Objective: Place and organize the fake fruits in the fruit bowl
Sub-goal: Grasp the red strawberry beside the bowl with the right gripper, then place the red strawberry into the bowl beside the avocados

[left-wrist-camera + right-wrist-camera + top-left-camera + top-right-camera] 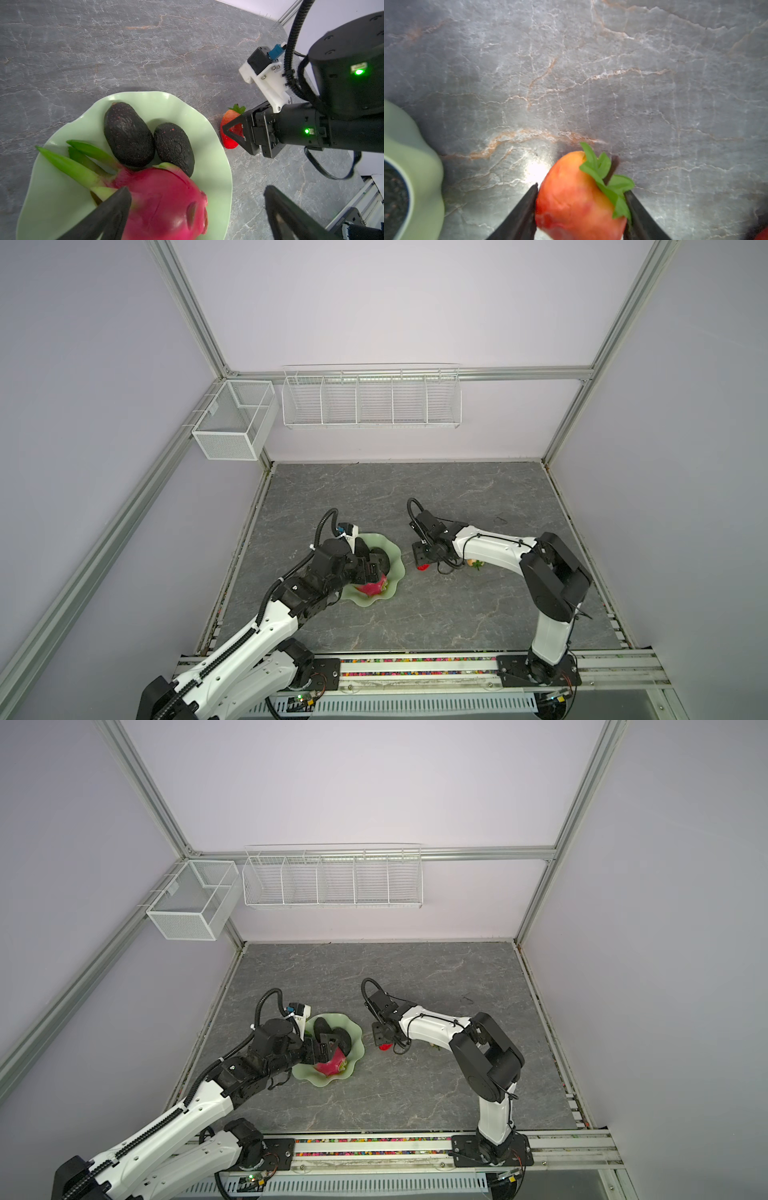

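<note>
Red strawberry (577, 199) in right gripper (579, 188)

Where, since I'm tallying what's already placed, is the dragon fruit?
In both top views the dragon fruit lies left of centre, in the near part of the fruit bowl, with the two avocados just behind it.

In your right gripper (581, 189), the strawberry (566, 199) runs out of view at its tip; behind that gripper, the arm (490, 549) hides most of a second strawberry (470, 562).
</note>
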Robot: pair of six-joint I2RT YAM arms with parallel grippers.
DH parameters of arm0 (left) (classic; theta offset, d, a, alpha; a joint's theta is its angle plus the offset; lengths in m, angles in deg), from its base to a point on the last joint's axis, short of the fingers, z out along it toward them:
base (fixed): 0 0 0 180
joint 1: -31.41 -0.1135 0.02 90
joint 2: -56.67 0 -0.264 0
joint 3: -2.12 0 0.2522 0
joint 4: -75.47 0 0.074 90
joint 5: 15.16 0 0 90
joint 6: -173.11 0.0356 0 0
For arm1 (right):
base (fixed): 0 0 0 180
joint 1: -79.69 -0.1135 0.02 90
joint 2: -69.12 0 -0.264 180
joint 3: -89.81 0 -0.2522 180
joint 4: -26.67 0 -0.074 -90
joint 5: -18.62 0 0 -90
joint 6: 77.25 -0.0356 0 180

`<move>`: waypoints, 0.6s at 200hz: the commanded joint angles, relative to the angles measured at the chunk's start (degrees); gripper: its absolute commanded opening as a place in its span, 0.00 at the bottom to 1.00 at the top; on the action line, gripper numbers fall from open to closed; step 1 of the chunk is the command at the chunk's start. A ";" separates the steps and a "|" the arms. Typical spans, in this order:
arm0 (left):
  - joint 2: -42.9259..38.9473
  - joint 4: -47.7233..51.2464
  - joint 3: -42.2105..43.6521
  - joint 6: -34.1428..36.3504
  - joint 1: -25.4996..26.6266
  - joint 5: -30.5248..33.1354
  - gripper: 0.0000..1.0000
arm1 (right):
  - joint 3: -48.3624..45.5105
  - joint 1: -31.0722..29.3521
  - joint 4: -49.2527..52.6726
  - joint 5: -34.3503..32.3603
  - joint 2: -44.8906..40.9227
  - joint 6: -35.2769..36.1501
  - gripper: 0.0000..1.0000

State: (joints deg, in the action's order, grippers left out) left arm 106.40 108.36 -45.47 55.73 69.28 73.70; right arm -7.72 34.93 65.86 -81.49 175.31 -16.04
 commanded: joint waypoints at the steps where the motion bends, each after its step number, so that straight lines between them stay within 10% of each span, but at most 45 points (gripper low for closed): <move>1: -0.90 -0.25 0.08 -0.51 -0.26 0.65 0.99 | -2.12 -0.09 -2.43 2.42 -5.19 4.15 0.52; 120: -2.36 4.16 -1.72 -1.63 -0.34 4.27 0.99 | 4.01 -10.07 -6.11 3.49 -7.14 10.81 0.53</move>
State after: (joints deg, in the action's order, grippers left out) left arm 105.05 111.45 -45.51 55.05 69.28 77.17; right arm -5.58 25.99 61.29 -79.00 165.54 -6.45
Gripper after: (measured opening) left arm 0.995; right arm 0.557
